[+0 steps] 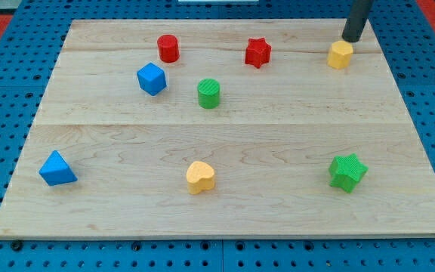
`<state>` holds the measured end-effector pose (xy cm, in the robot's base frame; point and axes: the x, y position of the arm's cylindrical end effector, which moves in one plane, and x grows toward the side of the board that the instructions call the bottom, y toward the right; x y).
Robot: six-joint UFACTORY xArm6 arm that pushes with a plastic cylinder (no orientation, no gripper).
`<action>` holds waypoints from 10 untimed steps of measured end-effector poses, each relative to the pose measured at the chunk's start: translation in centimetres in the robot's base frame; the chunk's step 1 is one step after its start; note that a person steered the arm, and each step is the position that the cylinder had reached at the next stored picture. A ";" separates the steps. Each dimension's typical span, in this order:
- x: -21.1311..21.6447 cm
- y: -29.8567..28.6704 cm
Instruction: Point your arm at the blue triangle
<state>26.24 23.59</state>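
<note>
You have no hand to close, only my tip (351, 39), resting far right just beside the yellow block (340, 54). Your blue triangle (57, 169) sits near left, diagonally across the board (225, 219), well apart.

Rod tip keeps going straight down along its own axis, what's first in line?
Just the wooden board. My tip sits near its top right corner, beside the yellow block; whether they touch is unclear.
</note>
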 end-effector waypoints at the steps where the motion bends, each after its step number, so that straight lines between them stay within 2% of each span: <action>1: 2.9 -2.5; 2: 5.5 -6.1; 3: 6.1 -6.5; 4: 2.1 -8.0; 6: -2.8 -17.2; 7: -4.6 -24.7; 9: 6.1 -26.7; 10: 5.9 -31.1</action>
<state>32.18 -7.55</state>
